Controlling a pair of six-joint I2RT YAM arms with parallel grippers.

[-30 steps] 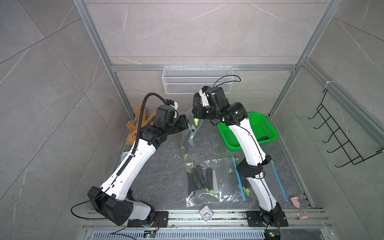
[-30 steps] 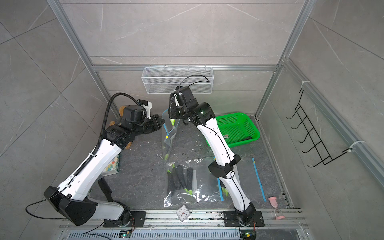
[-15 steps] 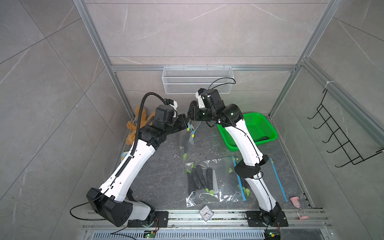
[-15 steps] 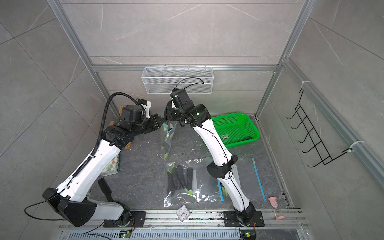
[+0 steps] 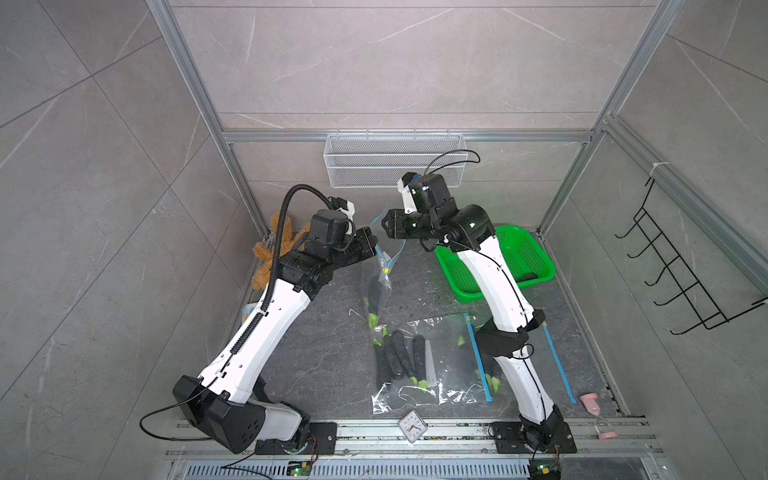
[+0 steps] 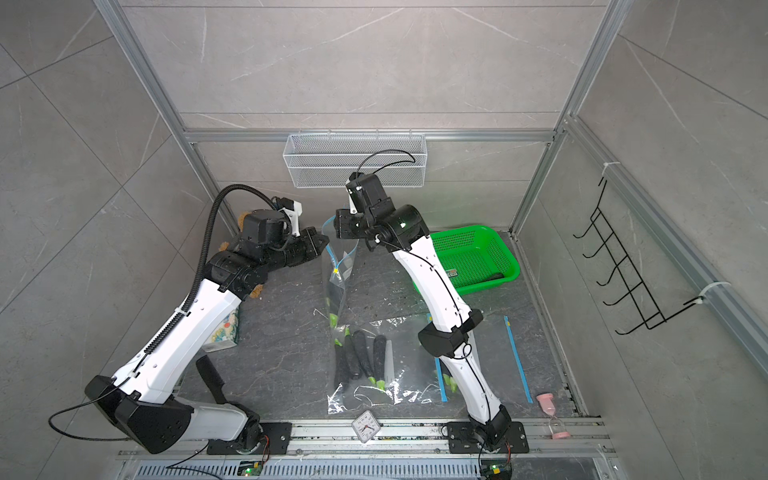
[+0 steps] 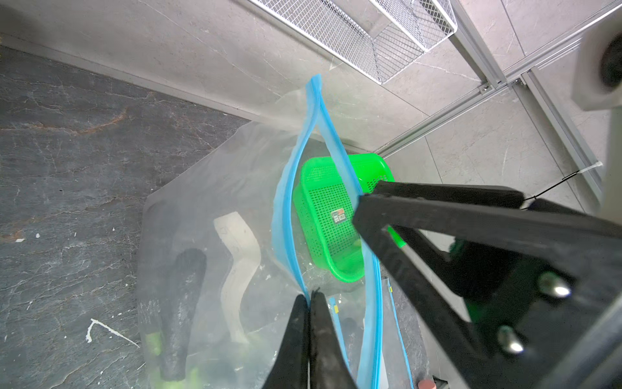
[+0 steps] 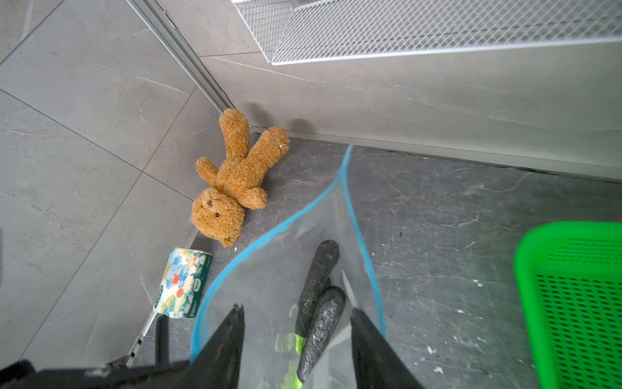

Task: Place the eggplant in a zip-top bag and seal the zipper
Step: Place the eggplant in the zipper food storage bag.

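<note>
Right fingers [image 8: 229, 336] opened, left fingers [image 7: 318, 331] pinching bag [image 7: 188, 188]

Bright, even, diffuse light surrounds me; shadows are soft; sheen hazes the zip-top bag [image 7: 218, 175]; close parts blur.

Left arm [image 5: 266, 332], right arm [image 5: 498, 274]: white links, black joints. Left hand [image 5: 373, 242], right hand [image 5: 386, 224] black. Corrugated black hose [image 5: 281, 224].

surface: dark slab [image 5: 324, 365] | on it: green basket [image 5: 525, 255], teddy bear [image 8: 232, 188] (face up), tissue box [image 8: 183, 283], flat bag [image 5: 449, 365]
</note>
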